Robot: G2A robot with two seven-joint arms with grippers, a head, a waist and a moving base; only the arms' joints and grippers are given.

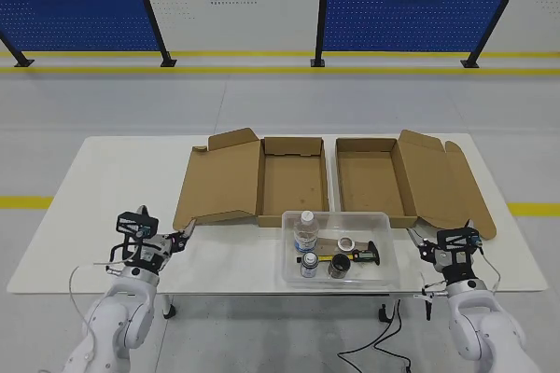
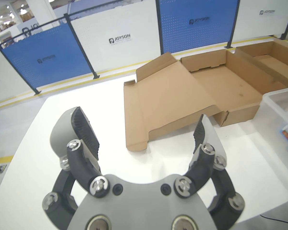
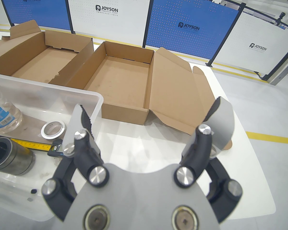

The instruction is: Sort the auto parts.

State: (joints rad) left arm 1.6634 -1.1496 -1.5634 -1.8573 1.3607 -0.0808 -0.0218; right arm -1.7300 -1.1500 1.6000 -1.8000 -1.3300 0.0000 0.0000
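Agape: left pincer [image 2: 138, 112], right pincer [image 3: 148, 102] (bin [image 1: 341, 214] between).

White bench [image 1: 103, 186] stands on a grey floor [image 1: 261, 103]. Blue partition panels [image 1: 70, 23] on black posts stand behind, with yellow floor stripes [image 1: 243, 69] at their base. Black cable [image 1: 393, 328] hangs below the bench's front edge.

the left gripper [image 2: 139, 116] is wide open and holds nothing. the right gripper [image 3: 148, 104] is wide open too, holding nothing.
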